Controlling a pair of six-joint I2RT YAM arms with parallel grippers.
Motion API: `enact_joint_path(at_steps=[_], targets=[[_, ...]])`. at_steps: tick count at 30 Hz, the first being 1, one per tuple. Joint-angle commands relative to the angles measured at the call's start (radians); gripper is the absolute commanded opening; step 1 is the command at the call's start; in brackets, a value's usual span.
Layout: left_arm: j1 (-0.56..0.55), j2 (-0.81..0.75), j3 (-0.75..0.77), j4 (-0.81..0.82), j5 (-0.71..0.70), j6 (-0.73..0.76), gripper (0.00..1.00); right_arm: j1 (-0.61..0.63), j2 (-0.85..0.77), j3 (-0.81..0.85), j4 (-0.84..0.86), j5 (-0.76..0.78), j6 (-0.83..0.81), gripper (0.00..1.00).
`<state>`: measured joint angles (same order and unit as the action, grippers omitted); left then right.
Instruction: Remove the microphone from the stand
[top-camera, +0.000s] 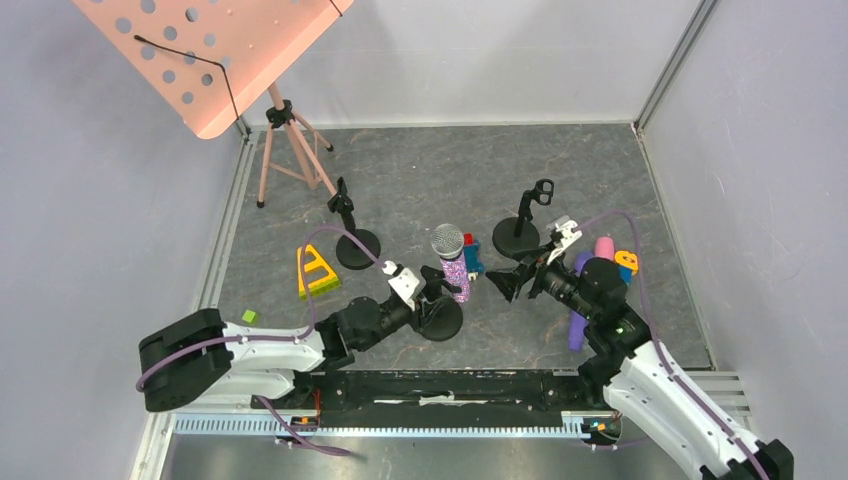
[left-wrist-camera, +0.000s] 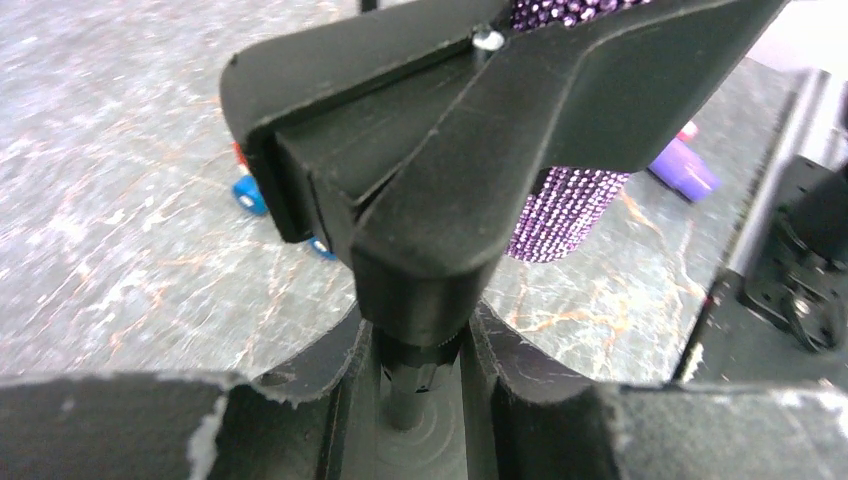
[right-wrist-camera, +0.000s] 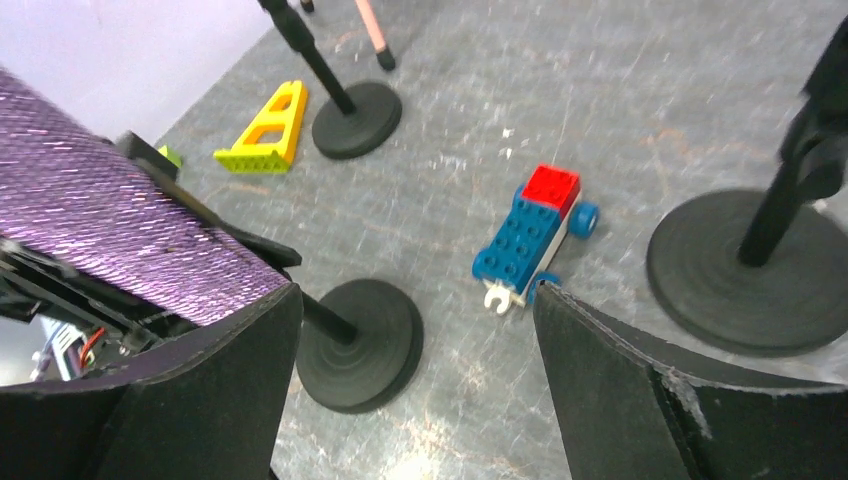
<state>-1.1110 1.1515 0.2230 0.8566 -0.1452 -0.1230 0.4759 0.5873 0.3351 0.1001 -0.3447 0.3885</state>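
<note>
1. Microphone (top-camera: 452, 262): handheld. The barrel has a purple glitter finish with a fine woven sparkle, and the head is a rounded dome of silver wire mesh. It sits head-up in the clip of the stand, near the middle of the desk's front half, between the two claws.
2. Stand (top-camera: 440, 318): matte black, with a flat round disc base marked by faint concentric rings and a thin round post. The angular plastic clip on top is fixed with a bright screw (left-wrist-camera: 488, 38).
3. Left claw (top-camera: 432, 285): black fingers (left-wrist-camera: 300, 420) with chipped, worn edges. They are pressed in on the stand's post just under the clip.
4. Right claw (top-camera: 503, 285): black fingers spread wide, holding nothing, just to the right of the microphone.
5. Desk (top-camera: 420, 170): grey stone-pattern surface with pale and rusty veins.
6. Left spare stand (top-camera: 357, 248) and right spare stand (top-camera: 517, 238): black, each with a disc base and a slim post.
7. Toy car (right-wrist-camera: 530, 235): studded bricks, blue body, red block at one end, blue wheels. It lies beside the microphone.
8. Wedge (top-camera: 317, 270): yellow plastic triangle with cut-outs and a lime lower edge.
9. Music stand (top-camera: 215, 50): salmon-pink perforated tray on a tripod, in the far left corner.
</note>
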Motion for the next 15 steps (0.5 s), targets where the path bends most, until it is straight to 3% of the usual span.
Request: enact_joint_path(at_steps=[1,7,12,15], targets=[[-0.107,0.029,0.014,0.030,-0.474,-0.106,0.02,0.043,-0.100,0.077,-0.095,0.191,-0.067,0.90],[-0.207,0.150,0.107,0.052,-0.728,-0.089,0.02,0.073,-0.083,0.084,-0.058,0.083,-0.107,0.90],[-0.214,0.217,0.173,-0.014,-0.754,-0.118,0.03,0.128,-0.128,0.047,0.011,0.152,-0.129,0.90],[-0.216,0.222,0.165,-0.005,-0.735,-0.126,0.10,0.152,-0.128,0.036,0.053,0.165,-0.116,0.90]])
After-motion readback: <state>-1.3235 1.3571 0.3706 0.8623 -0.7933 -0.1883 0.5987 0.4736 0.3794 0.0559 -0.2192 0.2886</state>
